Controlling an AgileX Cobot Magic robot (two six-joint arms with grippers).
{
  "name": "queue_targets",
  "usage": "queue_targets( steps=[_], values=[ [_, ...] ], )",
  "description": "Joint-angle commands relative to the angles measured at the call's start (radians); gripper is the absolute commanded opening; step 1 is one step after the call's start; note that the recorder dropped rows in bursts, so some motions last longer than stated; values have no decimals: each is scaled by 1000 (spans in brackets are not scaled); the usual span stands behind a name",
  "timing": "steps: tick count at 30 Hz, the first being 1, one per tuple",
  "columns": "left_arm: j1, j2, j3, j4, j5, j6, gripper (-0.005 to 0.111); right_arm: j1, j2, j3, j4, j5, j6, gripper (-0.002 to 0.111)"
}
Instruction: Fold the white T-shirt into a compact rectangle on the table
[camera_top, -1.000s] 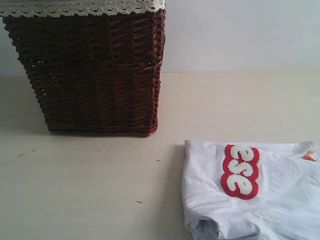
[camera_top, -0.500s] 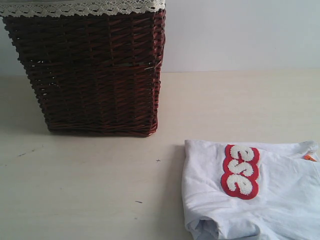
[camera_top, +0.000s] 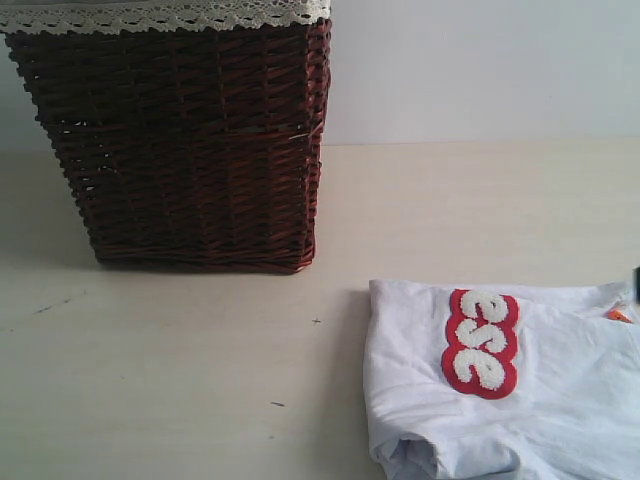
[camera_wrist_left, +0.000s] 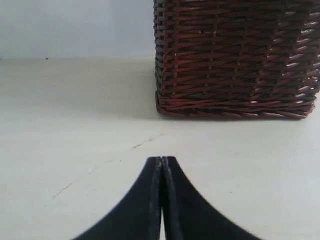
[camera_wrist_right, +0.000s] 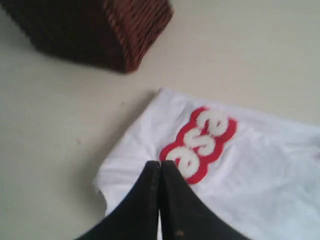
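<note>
A small dark shape (camera_top: 637, 277) has appeared at the exterior view's right edge, just above the white T-shirt (camera_top: 560, 400).

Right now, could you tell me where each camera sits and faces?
Exterior view: low by the table, facing the wicker basket and wall, white T-shirt lower right; no arm plainly shows.
Left wrist view: low over the table, facing the basket's base; shut left tool in front.
Right wrist view: above, looking down on the T-shirt's red-outlined lettering and a basket corner; shut right tool in front.
Shared: exterior and right wrist views both show the lettering.
</note>
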Motion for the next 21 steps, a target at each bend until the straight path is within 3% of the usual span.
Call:
queue_targets(
  steps=[1, 5, 8, 12, 21],
  values=[
    [2, -6, 3, -8, -1, 5, 0, 47, 326, 6, 84, -54, -127, 0],
    [2, -6, 3, -8, -1, 5, 0, 171, 523, 9, 47, -183, -67, 0],
    [2, -6, 3, -8, -1, 5, 0, 247, 689, 9, -121, -329, 111, 0],
    [2, -6, 3, -8, -1, 5, 0, 264, 928, -37, -307, -400, 308, 0],
    [2, -6, 3, -8, -1, 5, 0, 342, 1175, -102, -321, -575, 324, 0]
  ],
)
